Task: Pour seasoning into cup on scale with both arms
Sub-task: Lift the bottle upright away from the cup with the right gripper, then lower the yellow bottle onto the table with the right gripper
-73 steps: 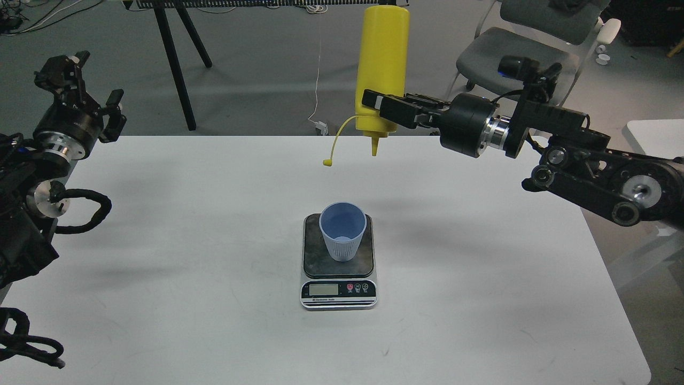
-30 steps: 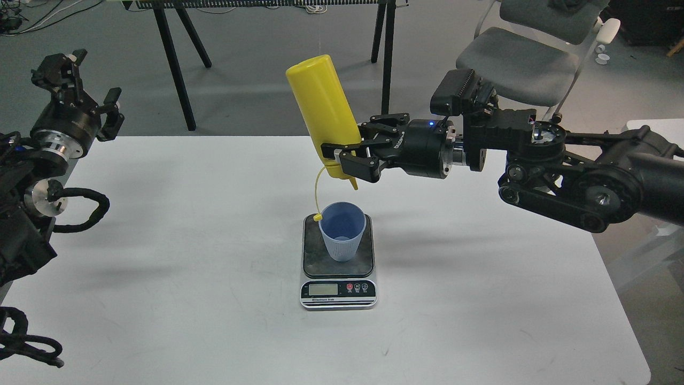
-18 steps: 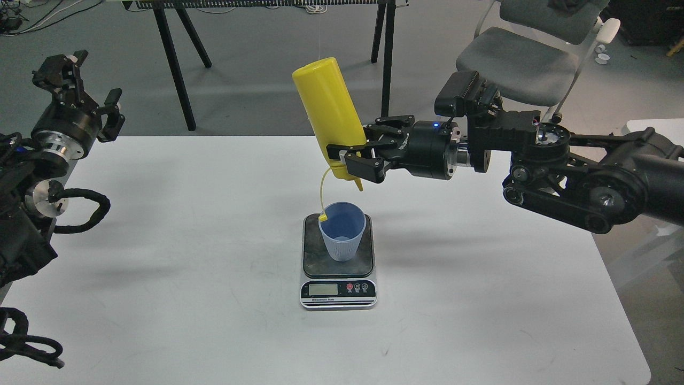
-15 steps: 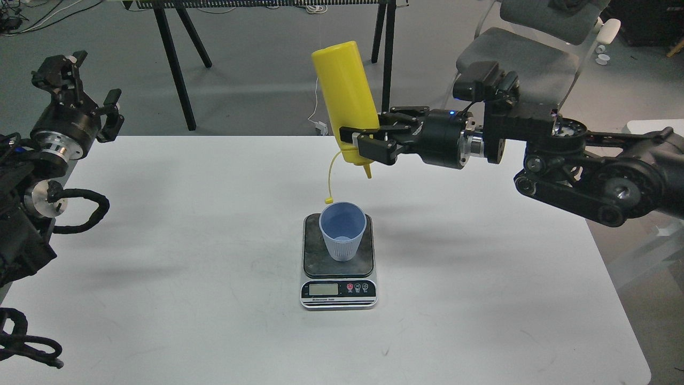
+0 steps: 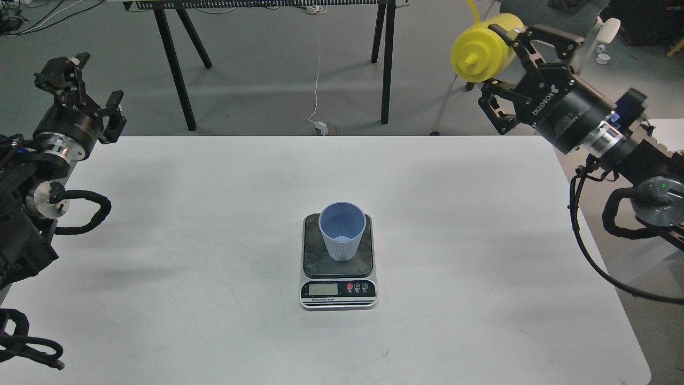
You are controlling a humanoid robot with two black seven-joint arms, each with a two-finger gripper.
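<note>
The light-blue ribbed cup (image 5: 342,231) stands upright on the dark platform of the scale (image 5: 338,291) at the table's middle. My right gripper (image 5: 505,64) is shut on the yellow seasoning bottle (image 5: 478,48), held high at the far right beyond the table's back edge, with its nozzle pointing towards me. Its cap stick points up past the top edge. My left gripper (image 5: 80,80) is open and empty, raised at the far left, well apart from the cup.
The white table (image 5: 214,224) carries only the scale and cup. Black stand legs (image 5: 179,69) and a grey chair (image 5: 534,21) stand on the floor behind it. A second white surface (image 5: 660,131) shows at the right edge.
My right gripper has swung the bottle up and to the right, away from above the cup, and turned it so its nozzle faces me. The left arm has barely moved.
</note>
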